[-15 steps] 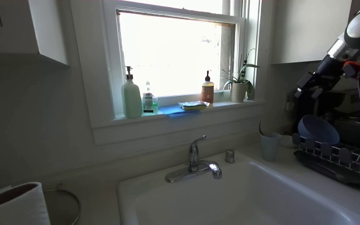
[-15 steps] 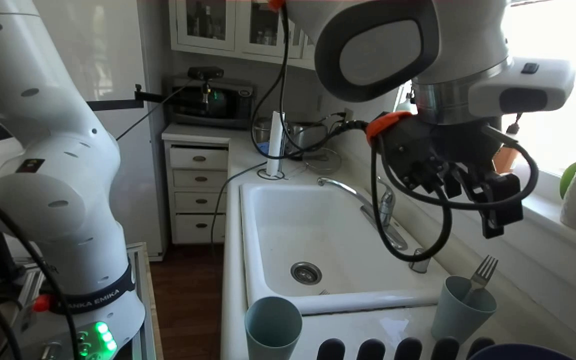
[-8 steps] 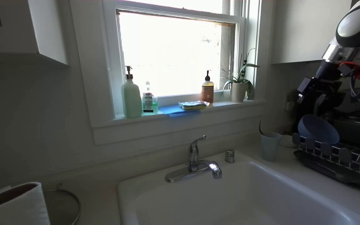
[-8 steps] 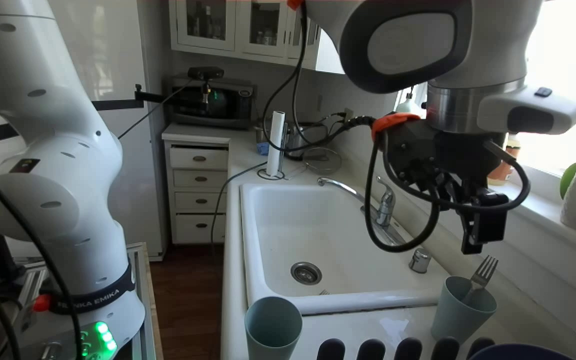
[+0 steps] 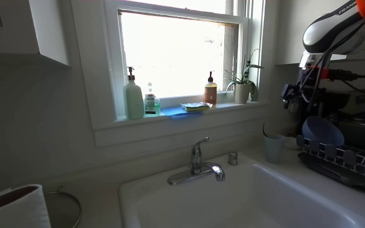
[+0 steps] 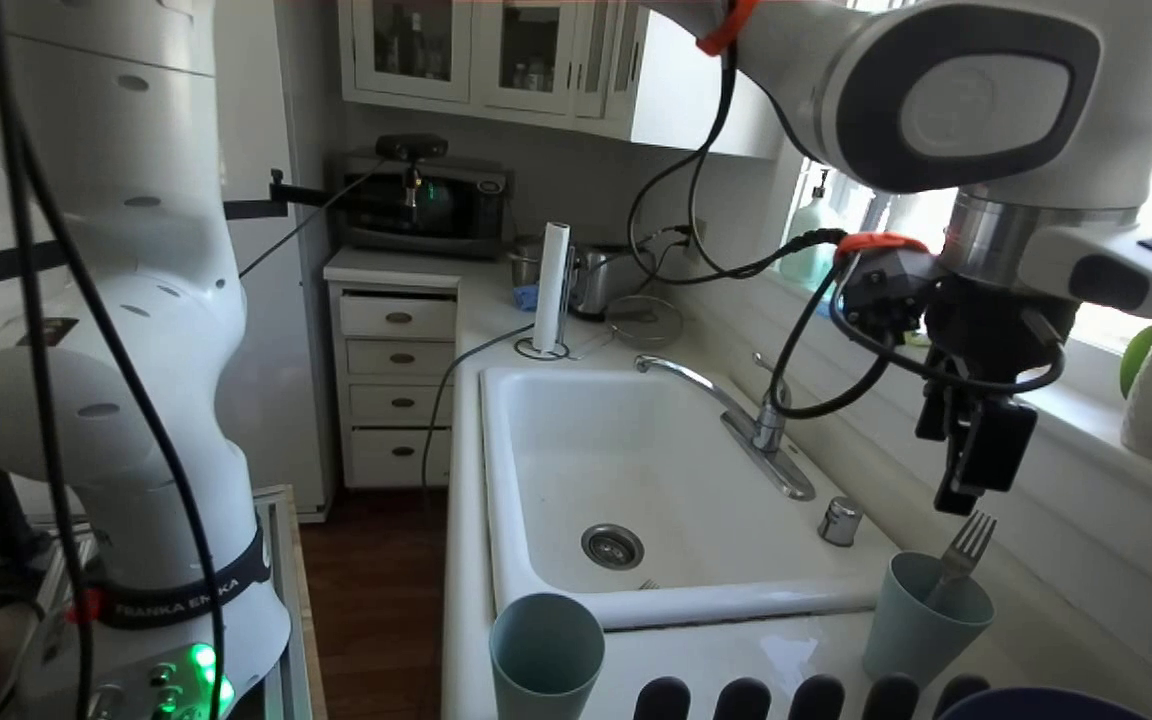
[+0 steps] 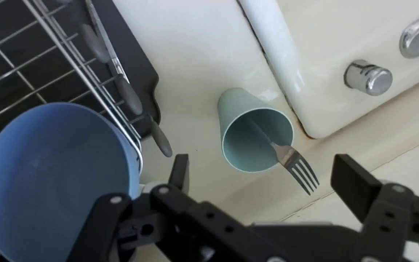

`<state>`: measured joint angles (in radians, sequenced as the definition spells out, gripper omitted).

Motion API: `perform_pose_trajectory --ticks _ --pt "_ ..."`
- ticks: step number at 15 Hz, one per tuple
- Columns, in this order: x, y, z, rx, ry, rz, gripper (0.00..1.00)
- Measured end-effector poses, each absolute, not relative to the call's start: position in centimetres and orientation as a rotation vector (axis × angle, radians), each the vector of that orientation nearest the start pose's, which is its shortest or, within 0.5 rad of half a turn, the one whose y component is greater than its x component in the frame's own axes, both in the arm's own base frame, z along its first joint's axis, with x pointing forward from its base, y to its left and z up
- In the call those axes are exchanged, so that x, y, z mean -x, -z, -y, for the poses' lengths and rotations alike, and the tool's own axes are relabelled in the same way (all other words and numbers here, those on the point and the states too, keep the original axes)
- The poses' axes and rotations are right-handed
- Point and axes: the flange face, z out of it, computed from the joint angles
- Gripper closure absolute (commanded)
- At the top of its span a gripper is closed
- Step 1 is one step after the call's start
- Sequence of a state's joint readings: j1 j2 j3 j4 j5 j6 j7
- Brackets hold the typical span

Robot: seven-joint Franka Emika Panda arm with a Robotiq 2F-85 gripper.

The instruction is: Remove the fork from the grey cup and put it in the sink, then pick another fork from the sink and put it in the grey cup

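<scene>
Fork [image 7: 286, 154] in the grey cup [image 7: 235, 109], below the gripper [image 7: 264, 174] and slantwise to its jaws

In the wrist view, saw the fork below the gripper, with the head in the gap between the jaws as pictured, nearer the finger at picture right. Read the long axis as oblique to the line from fingertip to fingertip, with the handle down inside the grey cup and the tines out past the rim toward that finger. Noted the jaws wide apart, with nothing in their hold.

In an exterior view, made out the tines [image 6: 973, 535] just under the lowest fingertip, seemingly clear of it. Well apart from the gripper, down in the sink [image 6: 586, 450], picked out tines, probably of another fork [image 6: 649, 585].

In an exterior view, placed the grey cup [image 5: 273, 150] lower than the gripper, toward picture left; could not read the jaw gap.

Took this for the approach to the first removal, though unable to rule out a finished swap. Judged the coming move to turn on that slant: probably a descent, with a wrist turn to bring the pads either side of the neck.
</scene>
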<state>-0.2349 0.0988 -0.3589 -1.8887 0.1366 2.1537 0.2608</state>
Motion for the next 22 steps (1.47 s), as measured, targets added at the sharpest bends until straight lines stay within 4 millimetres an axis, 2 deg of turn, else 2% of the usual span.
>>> perform_pose_trajectory --ticks 5,10,11,12,17,22 --pt "-55.8 -44.5 33.6 2.637 0.362 -1.552 0.0" --pt "-59.5 -40.9 34.1 2.588 0.365 -1.682 0.0" --pt "-60.0 -40.3 34.1 2.582 0.361 -1.699 0.09" --pt "-60.5 -39.8 34.1 2.576 0.358 -1.712 0.26" --pt "-62.3 -38.7 33.8 2.559 0.36 -1.742 0.62" --pt "-62.8 -38.6 33.9 2.548 0.368 -1.755 0.97"
